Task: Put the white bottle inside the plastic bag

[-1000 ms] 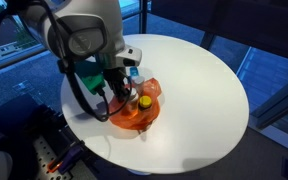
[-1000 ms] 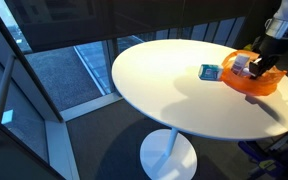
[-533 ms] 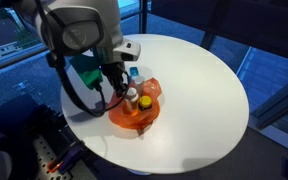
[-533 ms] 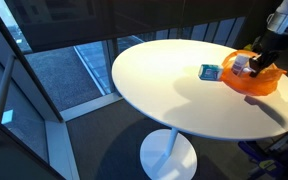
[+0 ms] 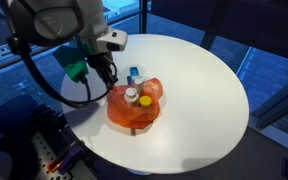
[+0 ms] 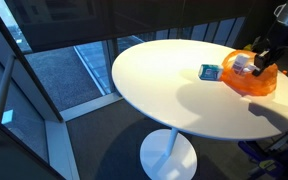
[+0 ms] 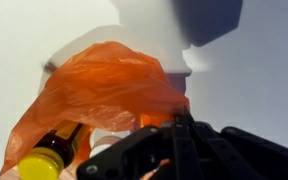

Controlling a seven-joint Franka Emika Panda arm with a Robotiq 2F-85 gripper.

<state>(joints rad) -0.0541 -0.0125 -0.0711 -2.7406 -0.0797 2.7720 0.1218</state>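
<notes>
From where I stand, the job looks all but done. The white bottle [image 5: 131, 96] stands upright in the mouth of the orange plastic bag [image 5: 134, 110], the film bunched around its lower half. Right beside it in the same bag are another white bottle and 1 dark bottle with a yellow cap [image 5: 144, 102].

The gripper [image 5: 107, 75] hangs above the table, off to the side of the bag and clear of the bottles, with the edge of the bag pinched in it, as far as I can see. Its jaws are shut: in the wrist view they are a dark mass at the bottom edge, with the film drawn up to them.

My guess is that placing is over. What is left is to let go of the film and lift straight away without catching it. If the bottle sits only on the bag's lip, which I can't quite make out, it needs a gentle push deeper.

Around it, the round white table [image 5: 199, 90] carries 1 more thing, a small blue box [image 6: 210, 72] just beside the bag. It stands apart from the arm and blocks nothing. The real hazard is the 3 bottles standing so close together: knocking any one would tip the others.
</notes>
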